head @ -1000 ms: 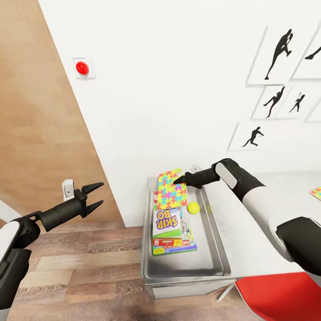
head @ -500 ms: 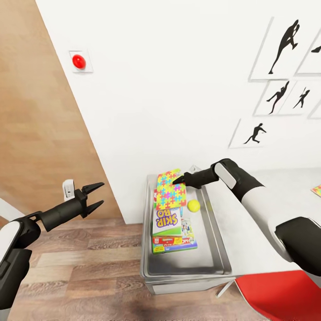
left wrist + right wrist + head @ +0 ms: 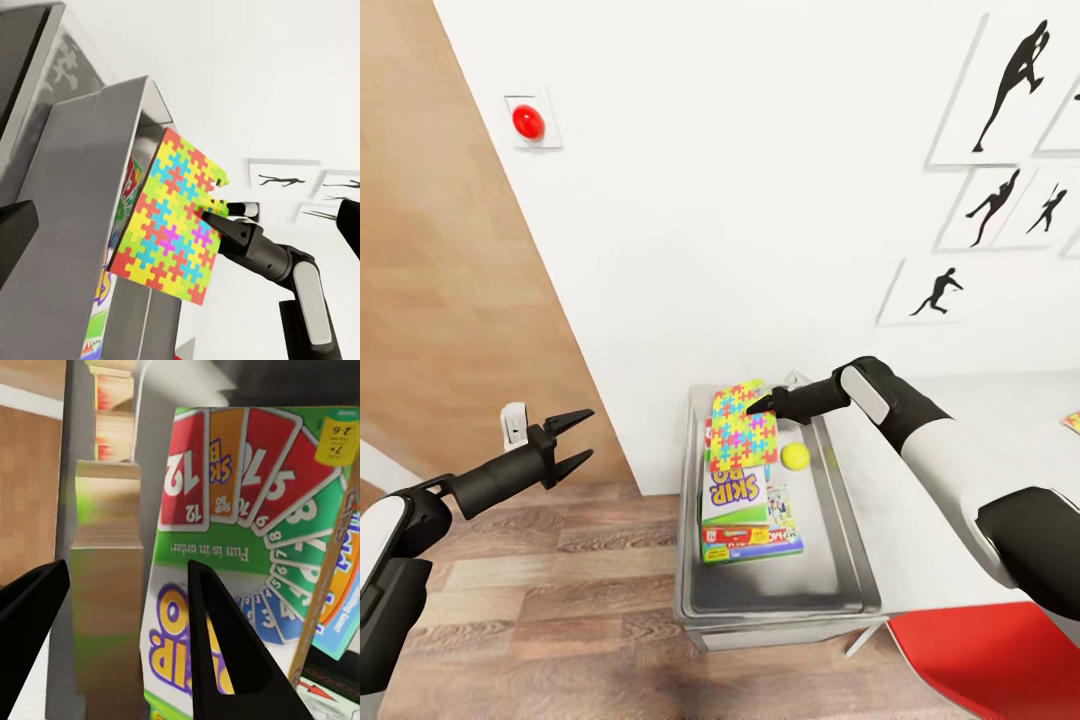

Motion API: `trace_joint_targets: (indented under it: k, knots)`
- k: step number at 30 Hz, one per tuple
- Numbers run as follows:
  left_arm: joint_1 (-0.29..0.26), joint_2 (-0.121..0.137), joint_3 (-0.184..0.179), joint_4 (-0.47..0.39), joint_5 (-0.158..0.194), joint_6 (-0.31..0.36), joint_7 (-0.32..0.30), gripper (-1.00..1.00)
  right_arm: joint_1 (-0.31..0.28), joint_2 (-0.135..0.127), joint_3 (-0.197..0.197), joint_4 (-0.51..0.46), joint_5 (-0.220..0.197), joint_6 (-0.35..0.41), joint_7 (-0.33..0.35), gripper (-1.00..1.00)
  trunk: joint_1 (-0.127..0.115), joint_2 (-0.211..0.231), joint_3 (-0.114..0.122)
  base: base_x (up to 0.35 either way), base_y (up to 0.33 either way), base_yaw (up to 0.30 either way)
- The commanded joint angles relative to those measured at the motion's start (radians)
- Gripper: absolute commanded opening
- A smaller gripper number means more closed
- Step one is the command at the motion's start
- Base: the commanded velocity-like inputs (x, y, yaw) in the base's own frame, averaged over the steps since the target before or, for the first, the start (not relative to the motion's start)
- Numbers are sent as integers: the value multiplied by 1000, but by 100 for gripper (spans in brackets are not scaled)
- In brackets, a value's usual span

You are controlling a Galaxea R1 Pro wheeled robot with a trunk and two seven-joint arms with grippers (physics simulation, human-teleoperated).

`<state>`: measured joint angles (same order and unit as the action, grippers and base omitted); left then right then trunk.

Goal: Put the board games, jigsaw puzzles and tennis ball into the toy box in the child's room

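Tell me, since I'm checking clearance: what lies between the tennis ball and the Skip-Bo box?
Head view: only bare metal floor of the toy box lies between the tennis ball and the Skip-Bo box.

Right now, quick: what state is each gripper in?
Left gripper: open, empty, over the wooden floor.
Right gripper: closed on the colourful jigsaw puzzle, holding it over the metal toy box.

Bright, even light; right wrist view blurred
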<state>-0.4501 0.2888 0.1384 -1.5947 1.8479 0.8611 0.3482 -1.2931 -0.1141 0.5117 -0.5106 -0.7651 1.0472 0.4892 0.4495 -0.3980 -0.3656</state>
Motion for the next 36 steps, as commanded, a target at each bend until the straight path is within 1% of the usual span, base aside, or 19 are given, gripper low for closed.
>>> trace_joint_targets:
  k: [1,17,29,36]
  knots:
    - [-1,0,1,-1,10,3,10,100,-1,-1,5,0,6,0,9,-100,1,-2,-3,0,0,0]
    - [-1,0,1,-1,10,2,11,100,1,-1,7,0,7,0,8,-100,1,-2,-28,0,0,0]
    - [-1,0,0,-1,10,2,11,100,1,2,7,0,9,0,7,-100,1,-2,-33,0,0,0]
    - [-1,-1,0,-1,10,2,11,100,0,12,8,0,11,0,4,-100,1,-2,-33,0,0,0]
